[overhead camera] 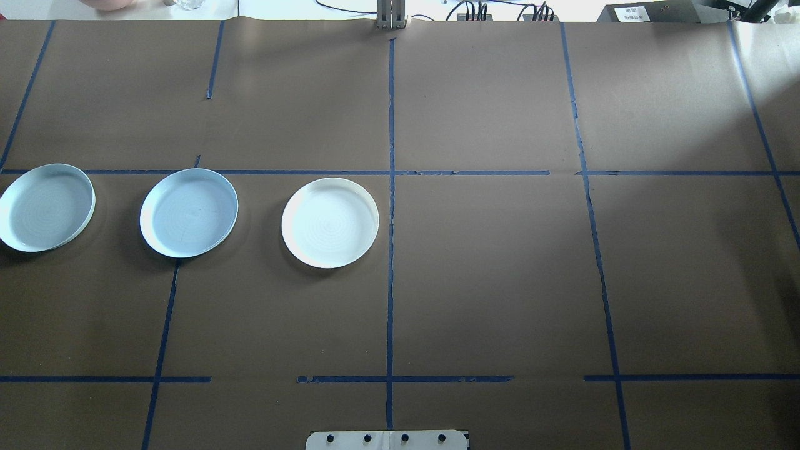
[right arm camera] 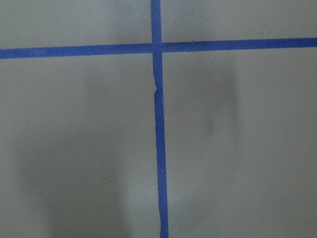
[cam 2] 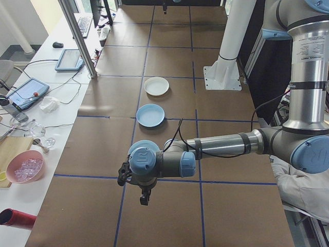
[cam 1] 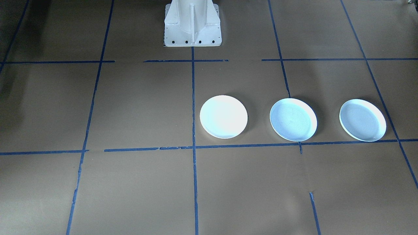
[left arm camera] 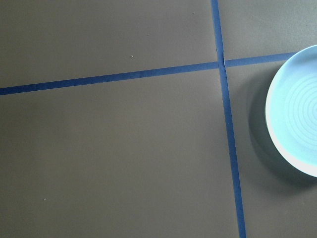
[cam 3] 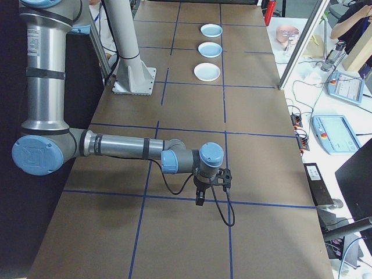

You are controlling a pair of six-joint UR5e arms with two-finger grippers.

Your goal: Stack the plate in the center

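Observation:
Three plates lie in a row on the brown table. The centre plate point(overhead camera: 189, 212) point(cam 1: 293, 119) point(cam 3: 210, 49) point(cam 2: 150, 115) is pale bluish with faint rings. Its twin point(overhead camera: 47, 207) point(cam 1: 362, 120) lies at the outer end, and the plain white plate point(overhead camera: 330, 222) point(cam 1: 223, 116) lies nearest the table's middle. My left gripper point(cam 2: 145, 197) hangs over the table's left end, short of the plates. My right gripper point(cam 3: 199, 199) hangs far away over the right end. I cannot tell whether either is open or shut. The left wrist view catches a bluish ringed plate point(left arm camera: 297, 114) at its right edge.
Blue tape lines grid the table. The white robot pedestal point(cam 1: 192, 24) stands at the table's rear middle. A side bench holds tablets and a pink bowl point(cam 2: 24, 167). A white sleeve point(cam 2: 303, 185) shows at the exterior left view's right edge.

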